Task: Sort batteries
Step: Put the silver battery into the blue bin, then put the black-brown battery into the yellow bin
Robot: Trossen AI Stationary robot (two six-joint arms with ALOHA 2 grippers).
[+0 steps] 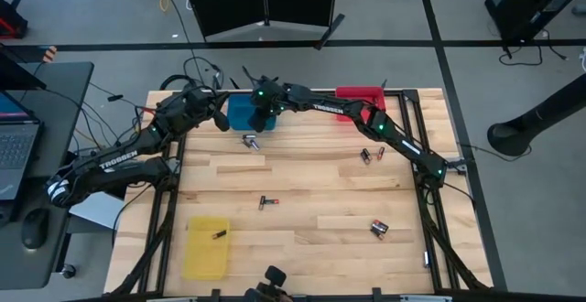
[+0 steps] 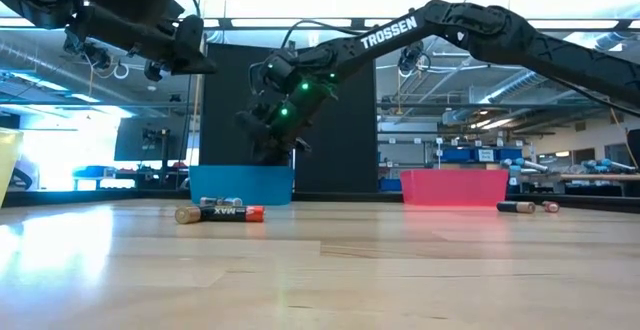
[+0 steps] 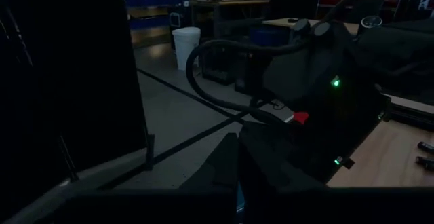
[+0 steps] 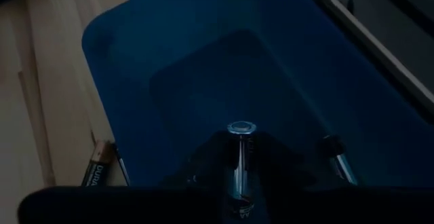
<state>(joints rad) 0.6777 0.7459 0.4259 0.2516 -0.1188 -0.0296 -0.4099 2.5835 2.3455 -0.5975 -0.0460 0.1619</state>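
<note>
My right gripper hangs over the blue bin at the table's far edge, shut on a silver-ended battery; from the low view it sits just above the bin's rim. My left gripper hovers raised beside the bin's left side. Loose batteries lie flat on the wood: a small cluster in front of the blue bin, two mid-table, a pair to the right, two near right. Another battery lies in the yellow bin. My right gripper pinches the battery between its two fingers from above, pointing down into the blue bin. The battery lies along the fingers, its round end cap sticking out past them, lifted clear of the bin floor.
A red bin stands at the far edge, right of the blue one; a yellow bin sits near left. A battery lies against the blue bin's outer wall. Metal frame rails run along both table sides. The middle of the table is mostly bare wood.
</note>
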